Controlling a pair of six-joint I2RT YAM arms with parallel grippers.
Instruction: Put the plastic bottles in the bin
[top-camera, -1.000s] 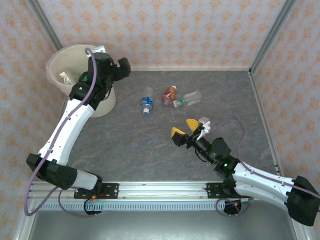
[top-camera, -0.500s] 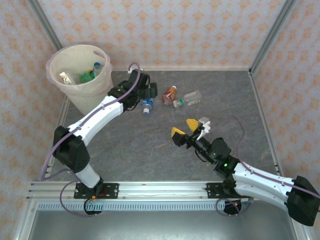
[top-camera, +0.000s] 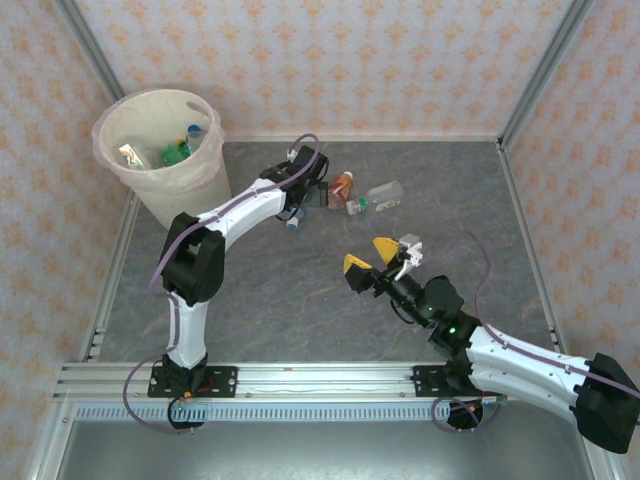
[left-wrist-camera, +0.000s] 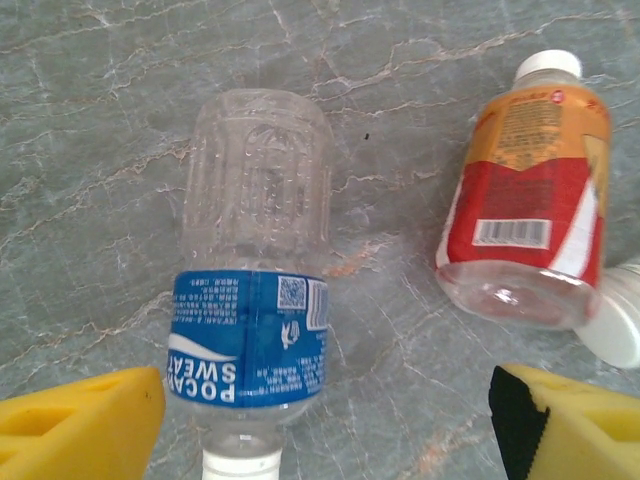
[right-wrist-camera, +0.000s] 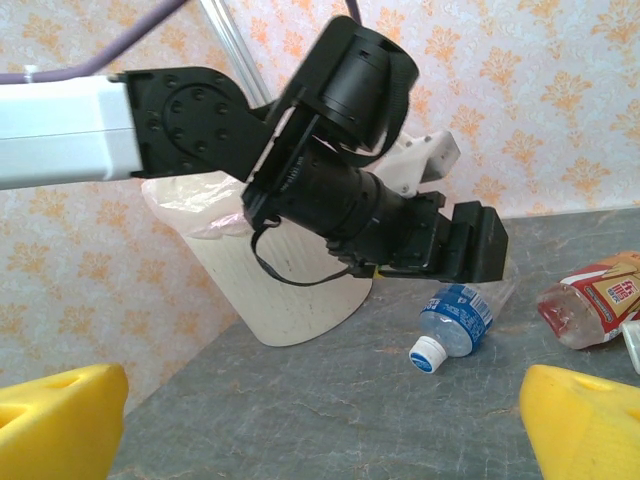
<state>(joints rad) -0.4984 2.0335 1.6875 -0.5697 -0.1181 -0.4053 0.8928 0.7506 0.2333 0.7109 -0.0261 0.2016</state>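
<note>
The bin stands at the upper left of the top view, with some bottles inside. My right gripper gapes wide at centre right. My left gripper hangs open, its pads either side of the blue-labelled bottle without touching it. The orange bottle lies just right of that one.

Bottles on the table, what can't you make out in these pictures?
- Blue-label bottle: cap cut off by the left wrist view's bottom edge; mostly under the left arm in the top view.
- Orange bottle: cut by the right wrist view's right edge.
- Bin: contents too small to count, top view.
</note>
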